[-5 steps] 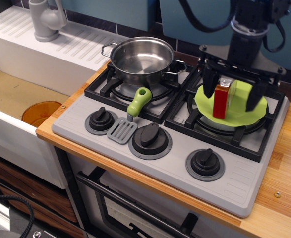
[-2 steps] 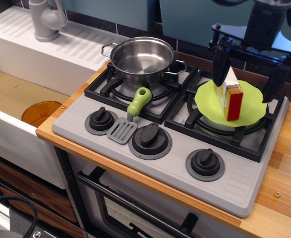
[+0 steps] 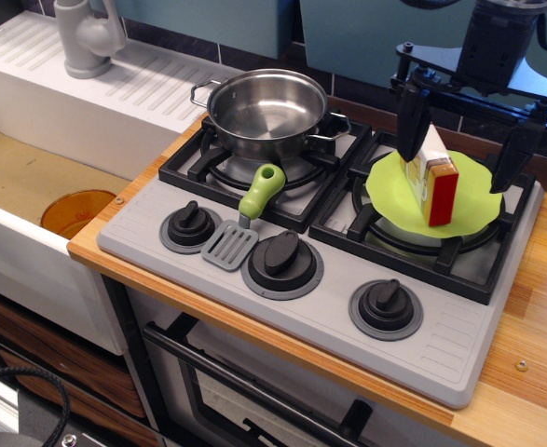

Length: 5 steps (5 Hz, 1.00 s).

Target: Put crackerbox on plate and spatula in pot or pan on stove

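Stove (image 3: 320,307): grey cooktop on the wooden surface (image 3: 543,354), two burner grates, three black knobs along the front.

Pot (image 3: 266,110): steel, sits on the left rear burner, empty as far as the view shows.

Plate (image 3: 473,200): lime-green, on the right burner grate.

Gripper (image 3: 460,142): a second ago it straddled the crackerbox low over the plate. Now it is raised, its fingers spread wide with one on either side of the box and holding nothing. The left-hand finger in view is close against the box's upper edge; whether it touches cannot be told.

Crackerbox (image 3: 433,179): on the plate, released. It has turned and shifted a little to the right, still standing on its narrow side, white face in view and red end toward the camera. Hardly any shift in the last fraction of a second, so it looks settled.

Spatula (image 3: 243,219): unmoved; grey blade on the stove panel between two knobs, green handle propped on the left grate, just in front of the pot.

Judgement: first half of the task appears done. The spatula comes next, then into the pot. The gripper should clear upward carefully so as not to knock the box.
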Motion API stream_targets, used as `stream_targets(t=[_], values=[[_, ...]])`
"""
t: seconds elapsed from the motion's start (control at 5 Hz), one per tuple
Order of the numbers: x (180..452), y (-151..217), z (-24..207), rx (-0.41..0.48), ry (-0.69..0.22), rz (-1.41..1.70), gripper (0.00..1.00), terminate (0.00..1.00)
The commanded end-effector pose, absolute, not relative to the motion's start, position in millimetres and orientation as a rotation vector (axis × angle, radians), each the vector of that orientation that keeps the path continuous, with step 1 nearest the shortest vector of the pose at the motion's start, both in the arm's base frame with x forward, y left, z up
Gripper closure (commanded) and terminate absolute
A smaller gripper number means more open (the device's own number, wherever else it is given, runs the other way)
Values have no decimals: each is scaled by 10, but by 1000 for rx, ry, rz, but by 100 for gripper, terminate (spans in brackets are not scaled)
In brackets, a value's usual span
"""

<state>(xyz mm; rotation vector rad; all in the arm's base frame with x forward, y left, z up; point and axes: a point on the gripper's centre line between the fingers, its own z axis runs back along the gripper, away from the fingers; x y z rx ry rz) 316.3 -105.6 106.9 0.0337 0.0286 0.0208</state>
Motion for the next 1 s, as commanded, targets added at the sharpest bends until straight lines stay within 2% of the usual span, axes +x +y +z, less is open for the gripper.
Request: stream_targets(t=[0.0, 0.4, 0.8], values=[[3122, -936, 1329, 39, -111, -82, 0, 0], [3162, -413, 1200, 83, -210, -156, 0, 0], [3086, -152, 1050, 150, -263, -92, 0, 0]])
